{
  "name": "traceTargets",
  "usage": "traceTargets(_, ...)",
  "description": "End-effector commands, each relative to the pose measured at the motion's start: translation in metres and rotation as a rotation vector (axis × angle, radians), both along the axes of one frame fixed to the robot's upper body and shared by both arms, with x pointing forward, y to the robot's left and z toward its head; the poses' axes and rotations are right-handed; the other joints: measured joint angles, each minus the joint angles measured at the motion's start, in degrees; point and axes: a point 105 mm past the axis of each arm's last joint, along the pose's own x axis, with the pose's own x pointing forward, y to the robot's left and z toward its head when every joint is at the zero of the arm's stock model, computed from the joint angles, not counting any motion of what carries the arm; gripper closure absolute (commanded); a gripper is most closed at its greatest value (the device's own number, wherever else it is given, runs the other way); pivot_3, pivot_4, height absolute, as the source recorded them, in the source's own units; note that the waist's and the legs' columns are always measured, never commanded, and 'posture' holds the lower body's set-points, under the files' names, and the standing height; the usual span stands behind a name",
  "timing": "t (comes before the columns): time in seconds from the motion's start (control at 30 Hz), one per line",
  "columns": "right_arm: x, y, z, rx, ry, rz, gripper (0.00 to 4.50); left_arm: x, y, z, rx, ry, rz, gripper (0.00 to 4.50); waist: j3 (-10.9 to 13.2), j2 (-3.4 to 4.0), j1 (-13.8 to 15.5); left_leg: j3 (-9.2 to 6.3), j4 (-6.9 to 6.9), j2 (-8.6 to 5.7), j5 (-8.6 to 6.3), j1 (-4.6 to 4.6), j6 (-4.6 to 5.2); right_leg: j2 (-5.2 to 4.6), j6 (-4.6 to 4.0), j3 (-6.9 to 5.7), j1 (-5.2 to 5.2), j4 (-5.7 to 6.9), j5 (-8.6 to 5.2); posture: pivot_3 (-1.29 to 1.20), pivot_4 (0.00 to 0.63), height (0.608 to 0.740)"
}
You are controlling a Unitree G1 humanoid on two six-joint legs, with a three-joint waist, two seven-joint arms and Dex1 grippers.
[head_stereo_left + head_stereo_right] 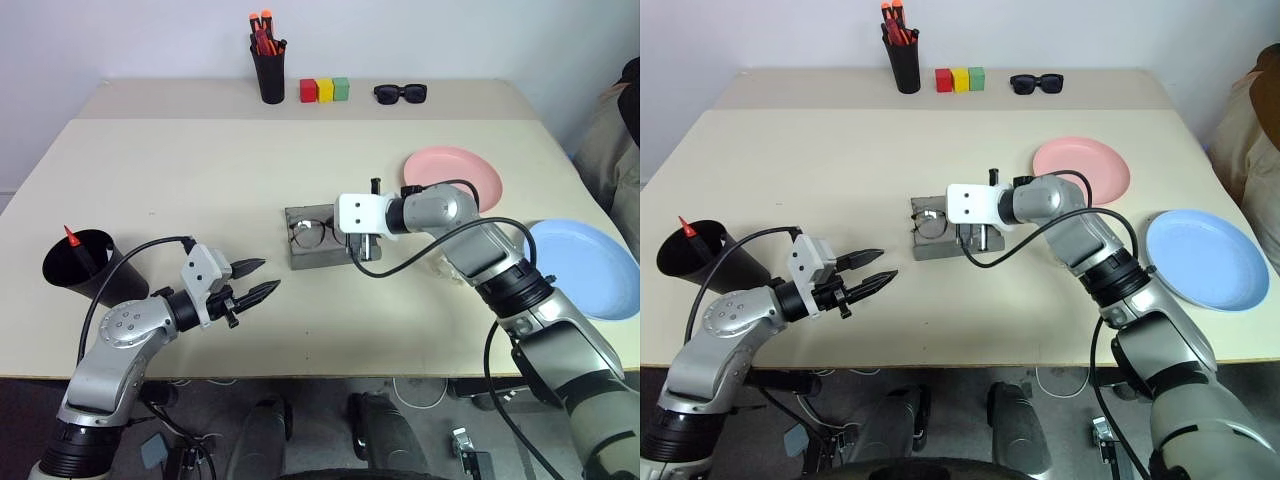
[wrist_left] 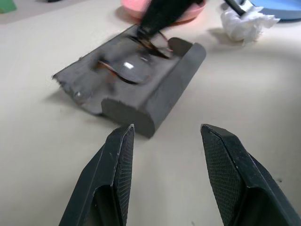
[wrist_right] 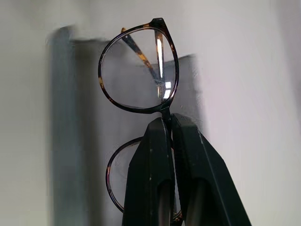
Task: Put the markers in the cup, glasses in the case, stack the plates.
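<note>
The right gripper (image 3: 168, 123) is pinched tight on the bridge of the glasses (image 1: 312, 233), holding them over the open grey case (image 1: 318, 259). In the left wrist view the lenses lie low in the case's tray, though contact with the lining cannot be told. Nothing stands between this gripper and the case. Just behind its forearm sits a crumpled white tissue (image 2: 245, 22). Beyond the gripper and to its right lies the pink plate (image 1: 455, 177); further right, near the table (image 1: 200, 180) edge, lies the blue plate (image 1: 585, 266). The two are apart, not stacked.

The left gripper (image 1: 257, 279) hovers above bare tabletop with its fingers (image 2: 115, 165) spread apart and empty, pointing toward the case, which lies ahead of it and to its right. To its left, close by the arm's elbow, stands the black cup (image 1: 85, 265); a red marker (image 1: 74, 243) leans inside it.

Far beyond both grippers, along the back of the table, stand a narrow black pen holder (image 1: 269, 72) stuffed with red-orange pens (image 1: 262, 33), three small blocks (image 1: 325, 90) in red, yellow and green side by side, and chunky black sunglasses (image 1: 400, 93).

A person's sleeve (image 1: 612, 150) shows past the table's right edge.
</note>
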Motion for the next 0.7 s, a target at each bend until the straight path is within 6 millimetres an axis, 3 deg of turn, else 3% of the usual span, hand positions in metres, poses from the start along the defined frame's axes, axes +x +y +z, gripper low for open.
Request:
traceTargets(0.03, -0.005, -0.002, 0.006, -0.006, -0.023, 0.032, 4.46, -0.002, -0.003, 0.015, 0.004, -0.058, -0.004, 2.21, 0.0, 0.00, 0.0, 0.01, 0.01, 0.00, 0.00, 0.00, 0.00, 0.00, -0.01, 0.00, 0.00, 0.00, 0.00, 0.00, 0.150, 0.740)
traceTargets(0.37, -0.009, -0.002, 0.002, 0.013, 0.013, 0.015, 4.46, 0.008, -0.007, 0.022, 0.021, -0.050, 0.000, 2.21, 0.0, 0.00, -0.1, 0.01, 0.01, -0.01, 0.00, 0.01, 0.00, 0.03, 0.00, 0.00, 0.00, 0.01, 0.01, 0.00, 0.150, 0.740)
traceTargets(0.4, -0.008, -0.002, 0.005, 0.025, 0.013, 0.008, 3.86, 0.009, -0.006, 0.022, 0.023, -0.049, 0.001, 2.21, 0.0, 0.00, -0.1, 0.01, 0.01, -0.01, 0.00, 0.01, 0.00, 0.03, 0.00, 0.00, 0.00, 0.01, 0.01, 0.00, 0.150, 0.740)
traceTargets(0.43, -0.008, -0.002, 0.007, 0.033, 0.010, 0.002, 3.58, 0.010, -0.006, 0.023, 0.023, -0.047, 0.003, 2.21, 0.0, 0.00, -0.1, 0.01, 0.01, -0.01, 0.00, 0.01, 0.00, 0.03, 0.00, 0.00, 0.00, 0.01, 0.01, 0.00, 0.150, 0.740)
traceTargets(0.57, -0.006, -0.005, 0.021, 0.065, -0.030, -0.026, 1.65, 0.016, -0.005, 0.027, -0.008, -0.033, 0.026, 2.21, 0.0, 0.00, 0.0, 0.01, 0.01, -0.01, 0.00, 0.01, 0.00, 0.03, 0.00, 0.00, 0.00, 0.01, 0.02, 0.00, 0.150, 0.740)
traceTargets(0.63, -0.005, -0.007, 0.031, 0.099, -0.060, -0.051, 1.65, 0.022, -0.005, 0.033, -0.043, -0.026, 0.044, 2.21, 0.0, 0.01, 0.1, -0.01, 0.02, -0.02, 0.01, 0.01, -0.01, 0.03, 0.00, 0.00, 0.00, 0.02, 0.01, 0.00, 0.150, 0.740)
traceTargets(0.7, -0.008, -0.010, 0.040, 0.141, -0.075, -0.072, 1.59, 0.032, -0.007, 0.038, -0.065, -0.021, 0.072, 2.74, 0.0, 0.00, 0.1, -0.01, 0.03, -0.04, 0.01, 0.01, -0.01, 0.02, 0.06, 0.00, 0.02, 0.02, 0.05, 0.00, 0.150, 0.740)
